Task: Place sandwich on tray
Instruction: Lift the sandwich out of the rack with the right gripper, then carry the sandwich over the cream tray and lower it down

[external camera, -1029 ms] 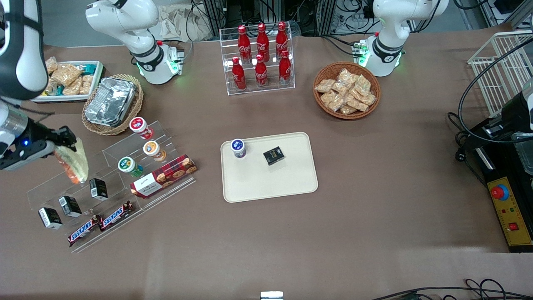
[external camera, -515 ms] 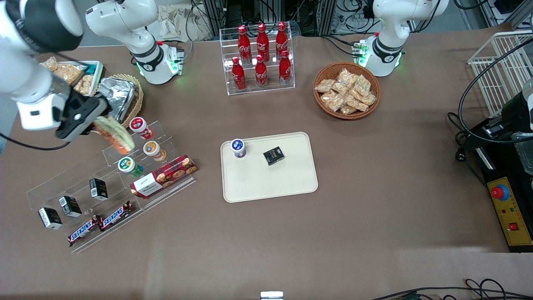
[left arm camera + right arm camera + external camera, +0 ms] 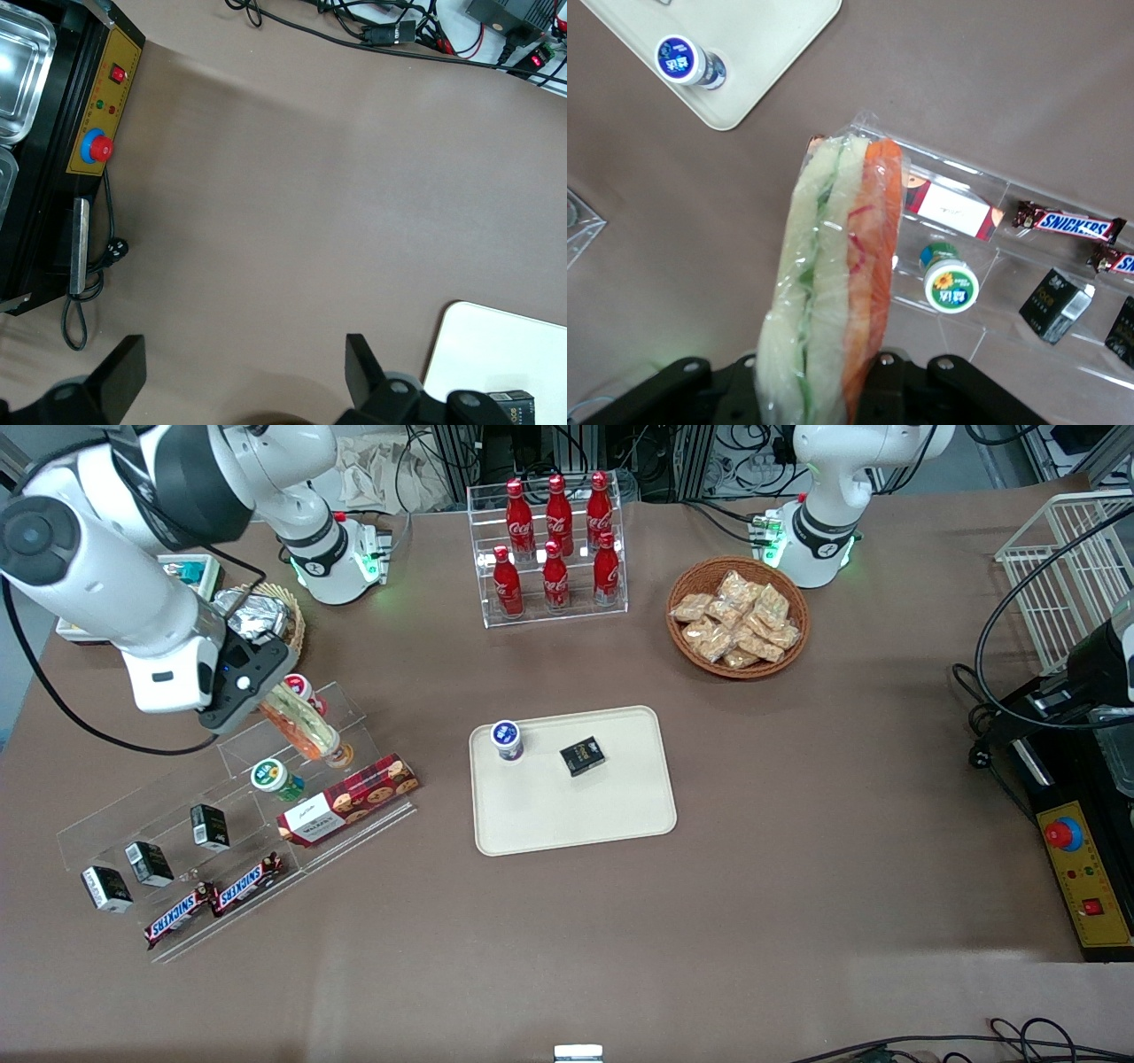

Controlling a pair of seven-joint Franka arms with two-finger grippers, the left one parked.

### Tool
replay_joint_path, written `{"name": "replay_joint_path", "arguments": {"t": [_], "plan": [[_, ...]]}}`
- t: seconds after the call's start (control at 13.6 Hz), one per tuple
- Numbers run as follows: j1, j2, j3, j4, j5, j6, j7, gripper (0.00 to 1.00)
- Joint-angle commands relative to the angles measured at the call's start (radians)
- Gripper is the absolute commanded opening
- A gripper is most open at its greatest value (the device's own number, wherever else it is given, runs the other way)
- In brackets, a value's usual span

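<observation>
My gripper (image 3: 824, 376) pinches the wrapped sandwich (image 3: 833, 283) at its base above the acrylic stand (image 3: 292, 779); soft, light and slick, so I squeeze gently toward the tray (image 3: 620, 815).

Right arm: white rounded shells, black joint bands, grey wrist ring, black cable; black gripper (image 3: 266, 691) with blue light.

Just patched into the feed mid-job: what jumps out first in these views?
The gripper hangs in the air above the clear stepped display rack, jaws shut on the wrapped sandwich, whose orange and green filling edge shows plainly in the right wrist view. The cream tray lies mid-table toward the parked arm, already carrying a blue-lidded cup and a small black box.
</observation>
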Motion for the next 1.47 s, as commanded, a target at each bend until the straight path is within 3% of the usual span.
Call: {"name": "replay_joint_path", "arguments": {"t": [0.0, 0.44, 0.74, 1.18, 1.4], "plan": [[0.037, 0.027, -0.002, 0.017, -0.018, 0.034, -0.007, 0.0], [0.23, 0.158, -0.002, 0.017, -0.033, 0.227, 0.054, 0.0], [0.345, 0.307, 0.0, 0.023, -0.021, 0.472, 0.086, 0.0], [0.471, 0.626, 0.0, 0.032, -0.022, 0.991, 0.082, 0.0], [0.506, 0.749, 0.0, 0.075, -0.057, 1.106, 0.031, 0.0]]}}
